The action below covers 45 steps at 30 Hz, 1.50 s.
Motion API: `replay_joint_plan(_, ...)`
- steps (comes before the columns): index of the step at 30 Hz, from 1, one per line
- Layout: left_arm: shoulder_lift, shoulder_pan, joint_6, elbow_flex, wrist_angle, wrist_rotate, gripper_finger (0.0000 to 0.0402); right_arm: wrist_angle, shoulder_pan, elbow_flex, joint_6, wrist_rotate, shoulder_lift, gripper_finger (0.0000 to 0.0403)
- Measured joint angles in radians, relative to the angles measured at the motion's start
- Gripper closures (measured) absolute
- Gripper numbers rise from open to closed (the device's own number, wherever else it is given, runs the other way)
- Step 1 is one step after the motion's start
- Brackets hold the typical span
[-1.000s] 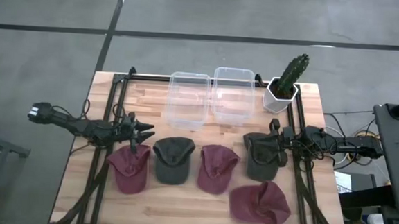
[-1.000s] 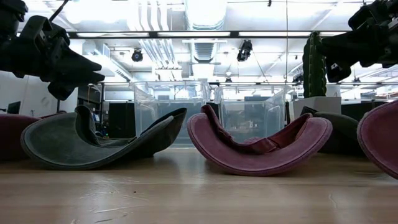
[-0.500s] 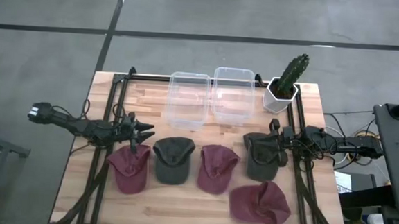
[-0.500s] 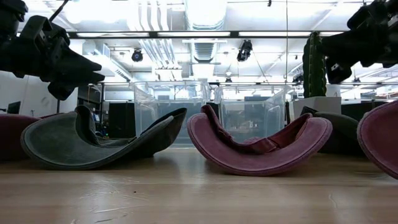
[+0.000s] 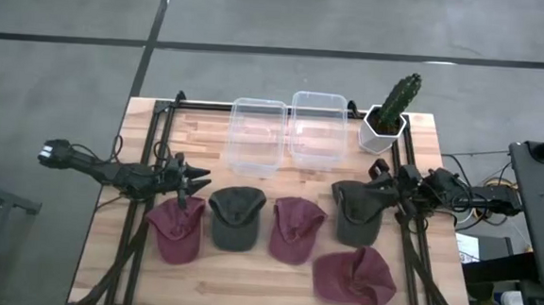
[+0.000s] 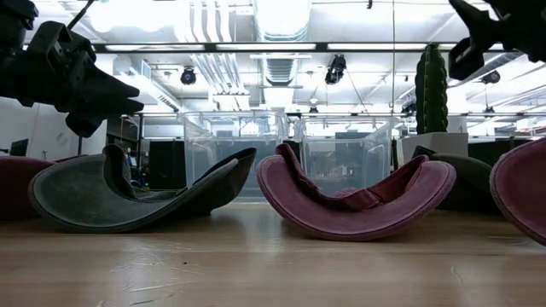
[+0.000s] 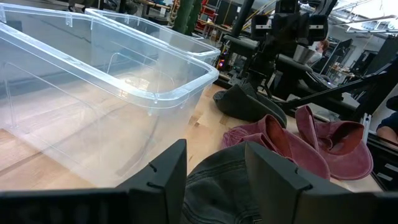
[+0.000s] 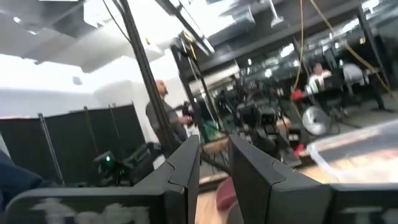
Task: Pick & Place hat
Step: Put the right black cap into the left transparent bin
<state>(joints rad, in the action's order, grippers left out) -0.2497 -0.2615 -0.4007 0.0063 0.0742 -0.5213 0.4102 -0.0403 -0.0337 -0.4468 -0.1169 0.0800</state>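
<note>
Dark green hat (image 5: 355,212) lies just under right claw (image 5: 378,183)

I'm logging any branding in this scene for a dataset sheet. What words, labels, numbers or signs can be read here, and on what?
None can be read in any view.
The caps, the two clear bins and the white cactus pot show no lettering.
Room equipment in the right wrist view: too blurred to tell whether it bears any text.
</note>
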Motion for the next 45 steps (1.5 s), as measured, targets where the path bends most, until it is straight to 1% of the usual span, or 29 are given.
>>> replay_joint_plan(2,0.000,0.000,0.000,0.000,0.000,0.000,0.0245,-0.084,-0.003,-0.035,-0.011,0.000,0.016,0.0324)
replay_joint_plan(6,0.000,0.000,0.000,0.000,0.000,0.000,0.0245,-0.337,-0.008,-0.155,-0.047,0.000,0.086,0.0331)
replay_joint_plan(11,0.000,0.000,0.000,0.000,0.000,0.000,0.0245,-0.657,-0.015,-0.346,-0.087,-0.004,0.235,0.0335)
replay_joint_plan(14,0.000,0.000,0.000,0.000,0.000,0.000,0.0245,-0.784,-0.015,-0.449,-0.102,-0.007,0.327,0.0331)
replay_joint_plan(17,0.000,0.000,0.000,0.000,0.000,0.000,0.0245,-0.845,-0.015,-0.527,-0.104,-0.007,0.402,0.0327)
replay_joint_plan(22,0.000,0.000,0.000,0.000,0.000,0.000,0.0245,-0.854,-0.014,-0.624,-0.104,-0.007,0.495,0.0323)
replay_joint_plan(27,0.000,0.000,0.000,0.000,0.000,0.000,0.0245,-0.864,-0.014,-0.702,-0.071,-0.003,0.571,0.0331)
replay_joint_plan(29,0.000,0.000,0.000,0.000,0.000,0.000,0.0245,-0.905,-0.014,-0.735,-0.089,-0.004,0.596,0.0335)
replay_joint_plan(31,0.000,0.000,0.000,0.000,0.000,0.000,0.0245,-0.985,-0.014,-0.770,-0.143,-0.009,0.619,0.0339)
replay_joint_plan(33,0.000,0.000,0.000,0.000,0.000,0.000,0.0245,-1.121,-0.014,-0.802,-0.213,-0.013,0.641,0.0343)
replay_joint_plan(38,0.000,0.000,0.000,0.000,0.000,-0.001,0.0245,-1.577,-0.014,-0.874,-0.440,-0.018,0.689,0.0349)
replay_joint_plan(40,0.000,0.000,0.000,0.000,0.000,-0.001,0.0245,-1.717,-0.014,-0.885,-0.520,-0.018,0.698,0.0348)
replay_joint_plan(42,0.000,0.000,0.000,0.000,0.000,-0.001,0.0245,-1.788,-0.014,-0.890,-0.563,-0.020,0.696,0.0344)
replay_joint_plan(45,0.000,0.000,0.000,0.000,0.000,-0.001,0.0245,-1.788,-0.014,-0.888,-0.605,-0.026,0.680,0.0328)
